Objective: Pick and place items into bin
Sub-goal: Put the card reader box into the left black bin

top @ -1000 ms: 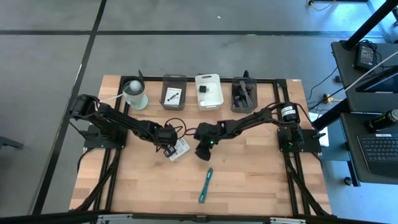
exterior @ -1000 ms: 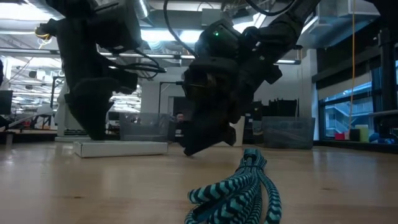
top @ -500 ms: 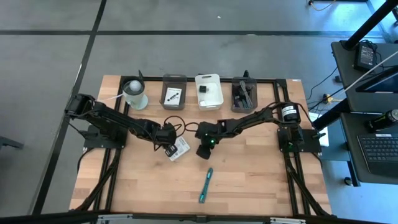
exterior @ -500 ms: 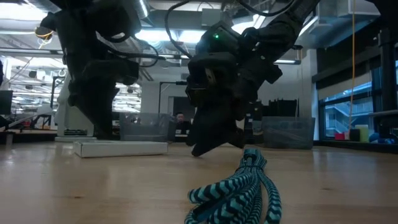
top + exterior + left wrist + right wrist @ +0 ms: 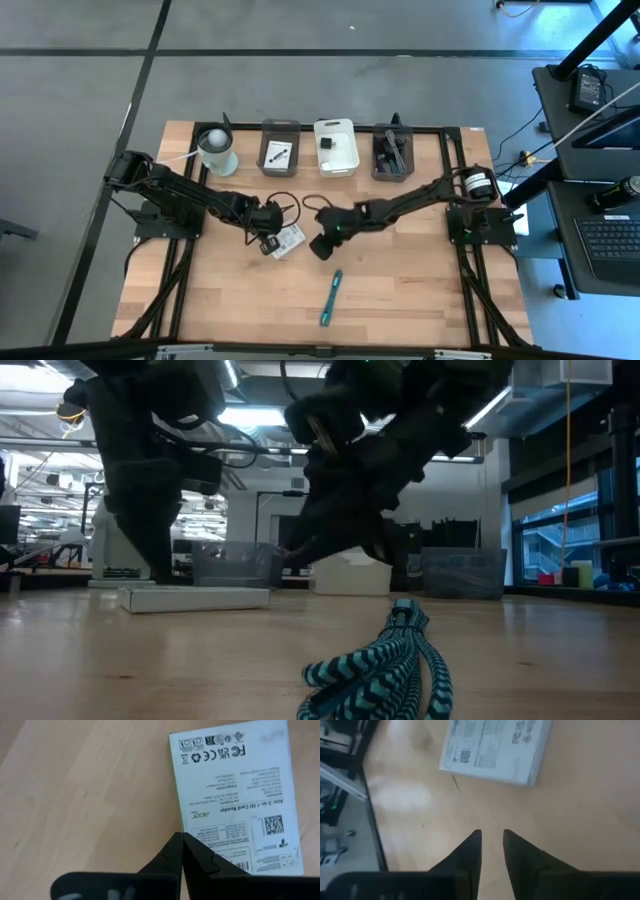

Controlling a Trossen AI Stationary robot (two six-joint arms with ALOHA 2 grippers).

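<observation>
Shifted: right gripper (image 5: pixel 318 247) nearer white packet (image 5: pixel 288 238), jaws slightly parted, empty. Left gripper (image 5: pixel 182 851) closer, jaws closed at packet's edge.

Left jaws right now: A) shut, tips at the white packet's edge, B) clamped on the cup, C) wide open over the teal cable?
A: in the left wrist view the left gripper has its jaws pressed together at the edge of the white packet.

The white packet (image 5: pixel 235 795) runs off the left wrist view's edge; its smaller print stays unreadable.
</observation>
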